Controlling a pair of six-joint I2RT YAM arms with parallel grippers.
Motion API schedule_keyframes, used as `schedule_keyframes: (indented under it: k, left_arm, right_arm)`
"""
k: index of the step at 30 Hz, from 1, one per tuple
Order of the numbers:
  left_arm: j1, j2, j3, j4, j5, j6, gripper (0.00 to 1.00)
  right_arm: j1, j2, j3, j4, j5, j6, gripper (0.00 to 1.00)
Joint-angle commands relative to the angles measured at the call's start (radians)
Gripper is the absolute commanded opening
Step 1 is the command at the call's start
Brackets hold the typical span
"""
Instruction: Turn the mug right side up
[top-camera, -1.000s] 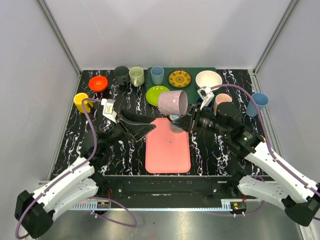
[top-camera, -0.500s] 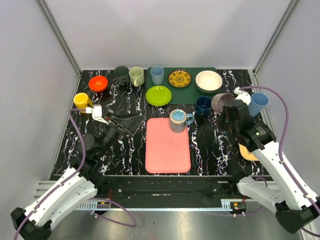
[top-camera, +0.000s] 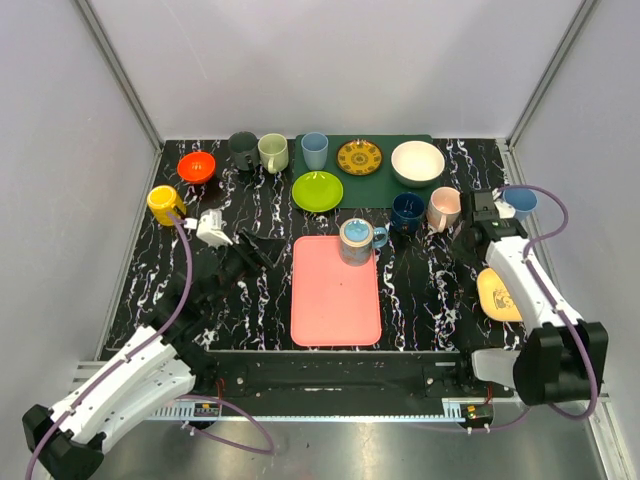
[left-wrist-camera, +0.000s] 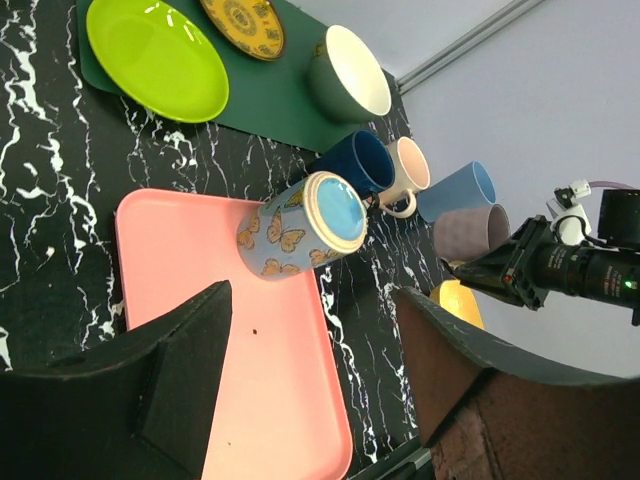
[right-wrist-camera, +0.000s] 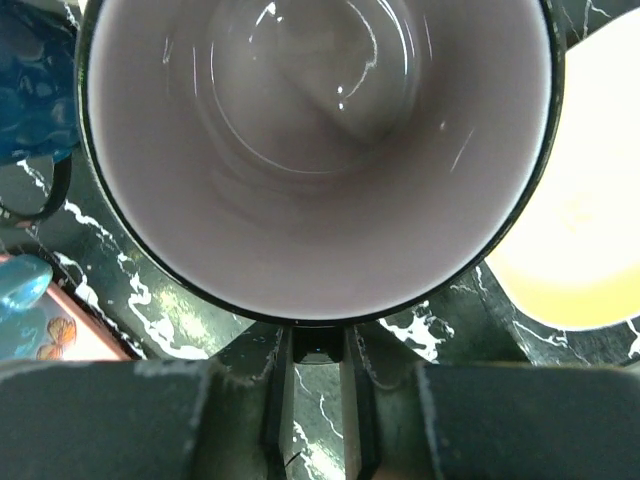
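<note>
My right pincer (right-wrist-camera: 318, 345) is clenched on the mug (right-wrist-camera: 320, 150) wall at its rim. It's glazed, stiff, slick and chippable, so I'd handle it gently. My left pincer (left-wrist-camera: 312, 335) gapes

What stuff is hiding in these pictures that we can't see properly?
- Top view: the mauve mug, held by the right tool, is mostly hidden under that arm.
- Right wrist view: the mug fills the picture, so its handle and outside are cut off.
- Left wrist view: the yellow plate is mostly hidden behind the left tool.
</note>
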Motion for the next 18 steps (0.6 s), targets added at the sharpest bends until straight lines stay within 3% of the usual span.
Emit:
schedule_keyframes:
  k: [1, 18]
  left_arm:
    - [0.003, -0.018, 0.002, -0.025, -0.035, -0.037, 0.67]
    - [0.002, -0.008, -0.036, -0.035, -0.052, -0.029, 0.63]
  right_arm:
    - [-0.029, 0.077, 0.07, 0.157, 0.033, -0.005, 0.0]
    - [-0.164, 0.415, 0.141, 0.304, 0.004, -0.02, 0.0]
